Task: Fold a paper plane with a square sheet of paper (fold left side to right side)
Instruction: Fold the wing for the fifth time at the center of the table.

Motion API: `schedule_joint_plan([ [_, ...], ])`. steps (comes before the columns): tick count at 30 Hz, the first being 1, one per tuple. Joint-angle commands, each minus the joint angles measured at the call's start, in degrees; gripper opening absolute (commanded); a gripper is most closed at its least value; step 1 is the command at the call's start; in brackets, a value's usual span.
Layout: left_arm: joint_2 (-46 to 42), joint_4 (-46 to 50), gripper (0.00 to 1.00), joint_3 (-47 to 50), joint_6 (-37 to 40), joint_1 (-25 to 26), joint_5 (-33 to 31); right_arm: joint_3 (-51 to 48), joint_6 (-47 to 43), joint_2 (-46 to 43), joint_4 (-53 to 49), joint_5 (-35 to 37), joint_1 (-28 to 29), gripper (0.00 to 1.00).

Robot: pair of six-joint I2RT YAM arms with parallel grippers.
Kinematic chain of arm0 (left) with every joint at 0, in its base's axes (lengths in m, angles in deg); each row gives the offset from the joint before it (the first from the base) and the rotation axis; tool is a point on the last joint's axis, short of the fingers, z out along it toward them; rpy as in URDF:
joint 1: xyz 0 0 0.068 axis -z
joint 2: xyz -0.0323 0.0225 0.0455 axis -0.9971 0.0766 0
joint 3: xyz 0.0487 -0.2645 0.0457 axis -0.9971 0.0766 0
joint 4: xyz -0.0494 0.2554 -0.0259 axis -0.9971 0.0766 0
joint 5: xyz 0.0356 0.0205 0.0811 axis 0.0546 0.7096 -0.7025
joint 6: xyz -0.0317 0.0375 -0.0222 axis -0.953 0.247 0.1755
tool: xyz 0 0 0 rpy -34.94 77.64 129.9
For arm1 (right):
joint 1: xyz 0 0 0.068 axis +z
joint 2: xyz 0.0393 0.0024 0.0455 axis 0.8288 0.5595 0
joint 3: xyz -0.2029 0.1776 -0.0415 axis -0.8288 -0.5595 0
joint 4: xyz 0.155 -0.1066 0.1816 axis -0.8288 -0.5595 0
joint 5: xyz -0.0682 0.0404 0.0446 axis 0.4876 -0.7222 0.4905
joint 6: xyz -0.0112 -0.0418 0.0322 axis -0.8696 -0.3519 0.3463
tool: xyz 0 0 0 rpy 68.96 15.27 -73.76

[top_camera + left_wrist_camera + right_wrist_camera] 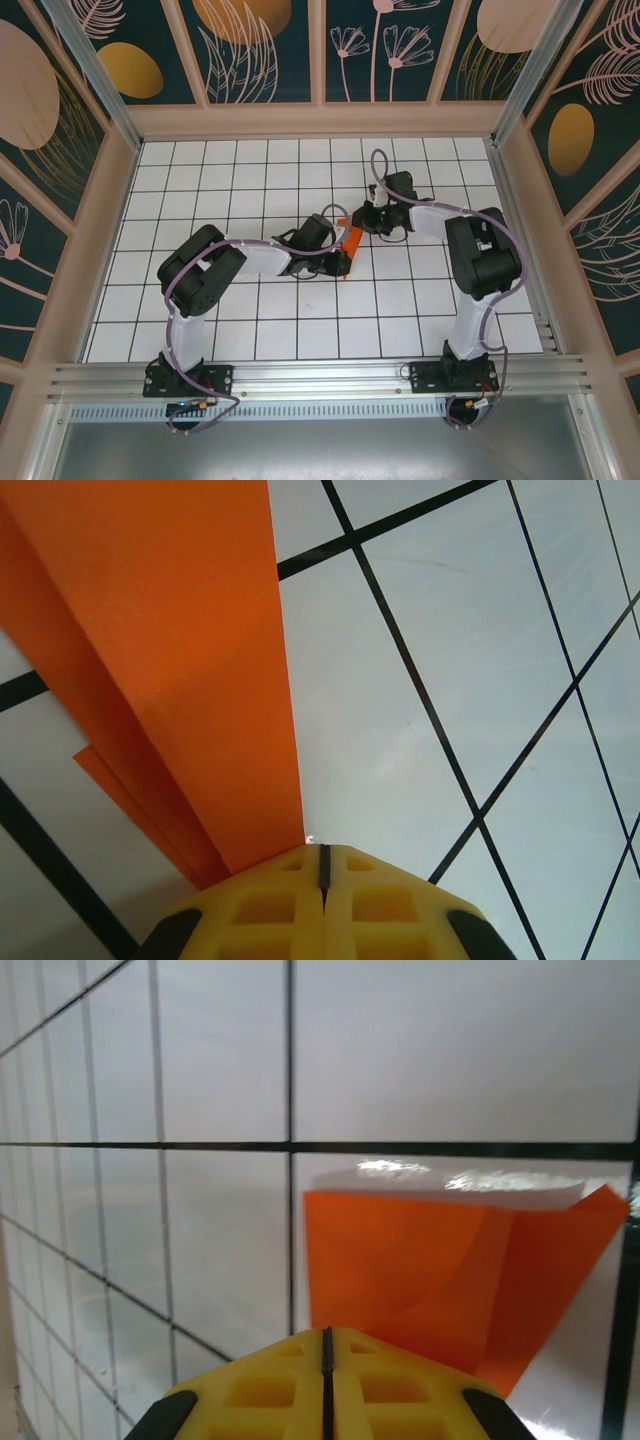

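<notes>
paper point(170, 660): bright orange | table point(250, 330): white, black grid lines | walls point(270, 50): dark teal, floral

We see a counter point(250, 330) of glossy white squares ruled by thin black grid lines, its surface catching soft reflections in the wrist views. A pale beige ledge point(315, 120) borders it at the far side and along both flanks. Above the ledge rise the back wall point(265, 50), left wall point(45, 150) and right wall point(590, 150), all dark teal with peach and ochre leaves, flowers and ovals, split by beige battens. Along the near edge we find a ribbed aluminium rail point(320, 378), then a perforated grey strip point(330, 411) and a plain metal sheet point(320, 450).
</notes>
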Motion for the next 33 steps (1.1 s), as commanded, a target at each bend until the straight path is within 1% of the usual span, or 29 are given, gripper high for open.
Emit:
schedule_joint_plan([
  [1,2.42,8.88,0.06,2.69,0.33,0.33,0.27,3.51,-2.17,2.6,-0.47,2.95,-0.15,0.1],
  [9,2.53,8.96,0.06,2.62,0.39,0.31,0.36,6.04,-5.36,6.93,-1.7,5.77,-1.14,0.1],
  [20,2.66,9.32,0.06,2.55,0.68,0.38,0.61,5.32,-6.29,8.78,-1.18,7.56,-2.6,0.1],
  [27,2.67,9.23,0.06,2.57,0.68,0.32,0.62,7.25,-7.75,9.66,-1.01,7.42,-4.95,0.1],
  [33,2.5,9.14,0.06,2.7,0.51,0.37,0.62,9.92,-8.28,10.63,-0.87,5.72,-6.77,0.1],
])
